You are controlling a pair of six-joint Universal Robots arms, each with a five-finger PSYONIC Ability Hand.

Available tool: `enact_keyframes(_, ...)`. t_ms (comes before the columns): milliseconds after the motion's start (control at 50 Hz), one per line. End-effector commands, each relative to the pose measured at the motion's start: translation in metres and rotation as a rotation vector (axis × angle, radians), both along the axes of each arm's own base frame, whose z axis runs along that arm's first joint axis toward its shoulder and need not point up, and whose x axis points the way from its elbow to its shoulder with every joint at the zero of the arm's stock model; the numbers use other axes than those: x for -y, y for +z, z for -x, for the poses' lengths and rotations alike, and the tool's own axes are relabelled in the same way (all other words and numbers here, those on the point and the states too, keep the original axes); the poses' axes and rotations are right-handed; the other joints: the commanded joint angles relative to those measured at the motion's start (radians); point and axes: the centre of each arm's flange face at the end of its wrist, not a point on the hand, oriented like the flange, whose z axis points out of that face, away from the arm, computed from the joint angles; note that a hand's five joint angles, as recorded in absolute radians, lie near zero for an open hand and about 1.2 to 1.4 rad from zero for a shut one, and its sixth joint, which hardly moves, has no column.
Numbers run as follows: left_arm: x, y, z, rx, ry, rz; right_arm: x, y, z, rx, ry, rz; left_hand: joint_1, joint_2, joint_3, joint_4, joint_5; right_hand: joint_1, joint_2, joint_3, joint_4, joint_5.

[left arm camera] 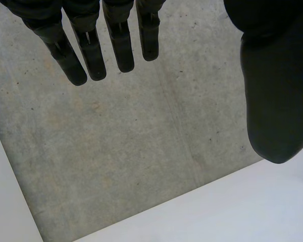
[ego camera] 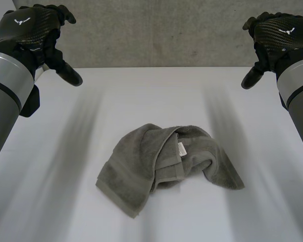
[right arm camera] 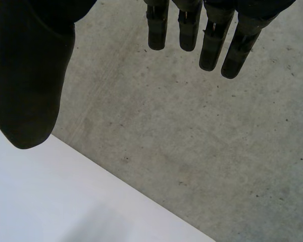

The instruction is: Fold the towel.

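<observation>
Crumpled on the counter [ego camera: 141,96], the towel [ego camera: 164,164] looks soft, limp, best pinched at corners; left robot hand [ego camera: 34,29] and right robot hand [ego camera: 279,33] hover wide, empty.

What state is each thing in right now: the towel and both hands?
towel: crumpled in a loose heap on the table, white label showing, untouched.
left hand: open, fingers straight, holding nothing, apart from the towel.
right hand: open, fingers straight, holding nothing, apart from the towel.
</observation>
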Motion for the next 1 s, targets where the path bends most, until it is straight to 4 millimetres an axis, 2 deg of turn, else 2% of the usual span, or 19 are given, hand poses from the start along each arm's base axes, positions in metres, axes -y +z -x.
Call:
enact_keyframes(20,0.002,-0.004,0.000,0.005,0.004,-0.010,0.000,0.000,0.000,-0.003,0.007,0.000,-0.091,-0.107,-0.078,-0.097,-0.230,-0.053,-0.069,-0.064,-0.075,-0.057)
enact_keyframes(140,-0.003,-0.016,0.007,0.026,-0.033,-0.046,0.005,0.001,-0.001,-0.025,0.027,0.005,-0.056,-0.072,-0.043,-0.062,-0.195,-0.053,-0.069,-0.064,-0.075,-0.057)
enact_keyframes(200,-0.014,-0.036,0.024,0.061,-0.115,-0.100,0.009,-0.007,-0.004,-0.074,0.089,-0.055,-0.041,-0.057,-0.028,-0.047,-0.180,-0.053,-0.069,-0.064,-0.075,-0.057)
enact_keyframes(240,-0.020,-0.046,0.034,0.080,-0.166,-0.130,0.013,-0.017,-0.004,-0.112,0.131,-0.113,-0.044,-0.060,-0.031,-0.050,-0.183,-0.053,-0.069,-0.064,-0.075,-0.057)
enact_keyframes(280,-0.026,-0.072,0.047,0.120,-0.226,-0.198,0.021,-0.035,-0.003,-0.164,0.207,-0.223,-0.056,-0.071,-0.043,-0.062,-0.195,-0.053,-0.069,-0.064,-0.075,-0.057)
enact_keyframes(300,-0.026,-0.072,0.048,0.120,-0.226,-0.199,0.021,-0.036,-0.003,-0.164,0.207,-0.223,-0.056,-0.072,-0.043,-0.062,-0.195,-0.053,-0.069,-0.064,-0.075,-0.057)
enact_keyframes(320,-0.027,-0.087,0.053,0.141,-0.241,-0.236,0.024,-0.045,-0.003,-0.184,0.240,-0.275,-0.065,-0.080,-0.052,-0.071,-0.203,-0.053,-0.069,-0.064,-0.075,-0.057)
enact_keyframes(340,-0.027,-0.087,0.053,0.142,-0.241,-0.236,0.026,-0.057,-0.005,-0.200,0.267,-0.329,-0.065,-0.080,-0.052,-0.071,-0.203,-0.053,-0.069,-0.064,-0.075,-0.057)
enact_keyframes(380,-0.030,-0.117,0.064,0.186,-0.268,-0.313,0.029,-0.069,-0.006,-0.215,0.285,-0.380,-0.077,-0.092,-0.064,-0.083,-0.215,-0.053,-0.069,-0.064,-0.075,-0.057)
enact_keyframes(400,-0.030,-0.117,0.064,0.186,-0.269,-0.313,0.029,-0.069,-0.006,-0.215,0.286,-0.380,-0.077,-0.092,-0.064,-0.083,-0.215,-0.053,-0.069,-0.064,-0.075,-0.057)
enact_keyframes(440,-0.035,-0.148,0.075,0.238,-0.291,-0.379,0.035,-0.091,-0.008,-0.249,0.294,-0.458,-0.088,-0.104,-0.075,-0.094,-0.227,-0.053,-0.069,-0.064,-0.075,-0.057)
enact_keyframes(460,-0.035,-0.148,0.075,0.238,-0.291,-0.379,0.035,-0.091,-0.008,-0.249,0.294,-0.458,-0.088,-0.104,-0.075,-0.094,-0.227,-0.053,-0.069,-0.064,-0.075,-0.057)
enact_keyframes(600,-0.029,-0.198,0.081,0.268,-0.264,-0.478,0.037,-0.146,-0.011,-0.344,0.331,-0.637,-0.088,-0.104,-0.075,-0.094,-0.227,-0.020,-0.036,-0.031,-0.042,-0.024)
enact_keyframes(800,-0.024,-0.218,0.088,0.192,-0.248,-0.503,0.035,-0.158,-0.012,-0.362,0.341,-0.681,-0.039,-0.054,-0.026,-0.045,-0.177,0.526,0.511,0.515,0.504,0.522)
enact_keyframes(880,-0.023,-0.222,0.088,0.196,-0.232,-0.513,0.035,-0.157,-0.014,-0.358,0.345,-0.673,0.164,0.149,0.177,0.158,0.026,0.851,0.836,0.840,0.830,0.848)
enact_keyframes(920,-0.021,-0.221,0.087,0.189,-0.202,-0.502,0.036,-0.157,-0.014,-0.355,0.343,-0.671,0.479,0.464,0.492,0.473,0.341,0.925,0.910,0.914,0.904,0.921)
enact_keyframes(940,-0.021,-0.221,0.087,0.189,-0.202,-0.502,0.036,-0.157,-0.014,-0.355,0.343,-0.671,0.481,0.466,0.494,0.475,0.343,0.926,0.910,0.915,0.904,0.922)
enact_keyframes(980,-0.018,-0.219,0.086,0.178,-0.170,-0.489,0.037,-0.155,-0.014,-0.351,0.339,-0.659,0.788,0.773,0.801,0.782,0.650,1.167,1.152,1.156,1.146,1.163)
enact_keyframes(1000,-0.018,-0.219,0.086,0.178,-0.169,-0.489,0.037,-0.155,-0.014,-0.351,0.339,-0.659,0.789,0.774,0.802,0.784,0.651,1.168,1.153,1.157,1.147,1.164)
